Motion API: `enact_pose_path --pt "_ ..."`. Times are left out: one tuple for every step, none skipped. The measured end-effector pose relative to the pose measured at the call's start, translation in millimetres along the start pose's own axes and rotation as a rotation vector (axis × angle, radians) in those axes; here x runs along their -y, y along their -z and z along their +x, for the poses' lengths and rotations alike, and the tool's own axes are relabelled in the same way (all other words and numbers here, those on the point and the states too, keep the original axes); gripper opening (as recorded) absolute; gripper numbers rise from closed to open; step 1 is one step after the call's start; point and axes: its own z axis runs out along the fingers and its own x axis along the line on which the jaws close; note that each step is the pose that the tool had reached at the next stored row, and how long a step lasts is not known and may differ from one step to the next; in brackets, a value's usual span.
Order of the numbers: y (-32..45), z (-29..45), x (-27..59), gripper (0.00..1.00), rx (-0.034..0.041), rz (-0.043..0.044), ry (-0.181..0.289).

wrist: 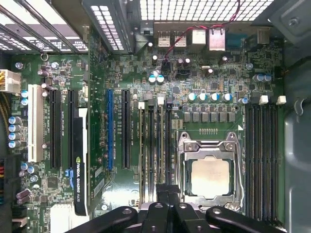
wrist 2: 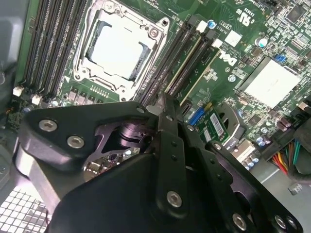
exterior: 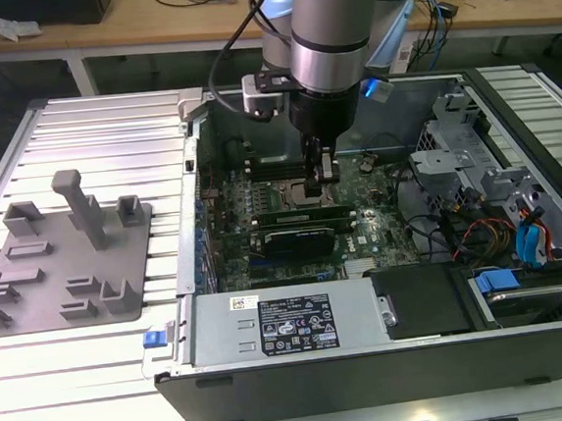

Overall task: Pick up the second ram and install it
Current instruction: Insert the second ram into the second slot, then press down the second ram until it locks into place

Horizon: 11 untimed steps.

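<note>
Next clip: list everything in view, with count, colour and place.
Open metal computer case: one, grey, on the white slatted table.
Motherboard: one, green, on the case floor.
Square processor: one, silver, in its metal socket.
Long narrow ram sticks: apparently two, green, upright in black slots beside the socket.
Wide expansion card: one, black, standing on the motherboard.
Plastic fixture plate: one, grey, on the table at the exterior view's left of the case.
Robot arm: one, silver, reaching down into the case.
Pincer: one, black, over the ram slots' end.
</note>
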Motion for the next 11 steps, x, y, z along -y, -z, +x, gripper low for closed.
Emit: enact_pose_path --pt "0.0 0.0 -0.3 0.08 0.0 0.0001 0.0" --pt "0.0 0.0 -0.3 0.08 0.0 0.0001 0.0" --pt "0.0 0.0 -0.4 0.08 0.0 0.0001 0.001" --pt "-0.1 0.0 -0.4 0.08 0.0 0.0001 0.002" --pt "-0.1 0.0 -0.4 0.08 0.0 0.0001 0.002" --pt "-0.1 0.0 -0.3 0.08 0.0 0.0001 0.002" --pt "-0.1 0.0 -0.3 0.08 0.0 0.0001 0.002" --pt "-0.1 0.0 -0.3 0.08 0.0 0.0001 0.002" --pt "-0.1 0.0 -0.3 0.08 0.0 0.0001 0.002" --pt "-0.1 0.0 -0.4 0.08 0.0 0.0001 0.002" --pt "-0.1 0.0 -0.3 0.08 0.0 0.0001 0.002"
